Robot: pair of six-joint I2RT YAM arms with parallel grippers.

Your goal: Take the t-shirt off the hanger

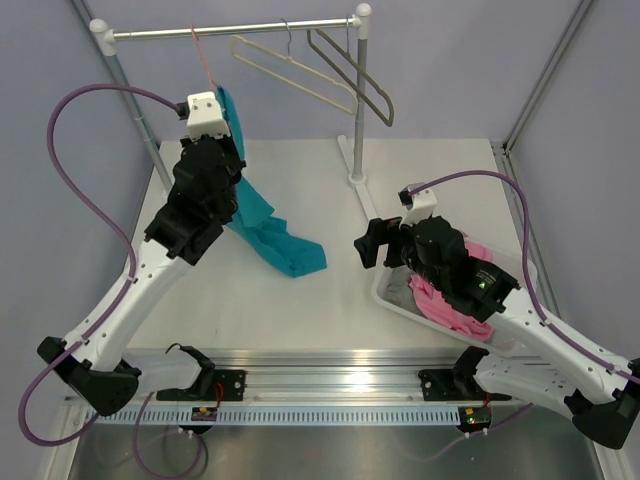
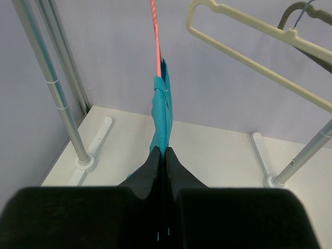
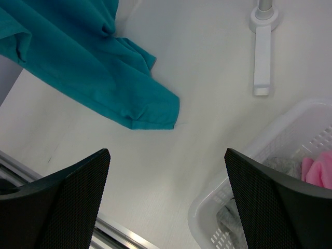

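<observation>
Nearest, at the lower right of the top view, the right gripper (image 1: 372, 245) hovers beside the white basket (image 1: 392, 300), which has a pink cloth (image 1: 445, 305) in it. Its fingers are spread wide and grasp nothing; in the right wrist view the table (image 3: 197, 104) and the basket's rim show between them. Probably it is parked there to be out of the way, ready to help if needed.

Further in, near the centre, the lower end of the t-shirt (image 1: 275, 240) lies crumpled on the table. It seems the garment is longer than the space under the rail. From there it rises to the upper left, where the left gripper (image 2: 163, 153) is clenched on a narrow fold of the teal fabric, a little below where the pink wire enters the cloth. The grip is so high, it seems, so that a pull can slide the collar off the wire.

Farthest, the hanger (image 2: 155, 36) goes up from the cloth to the rail (image 1: 230, 31). The shirt is not yet free of it. To the right hang a beige hanger (image 1: 290, 72) and a dark grey hanger (image 1: 360, 85), both bare.
</observation>
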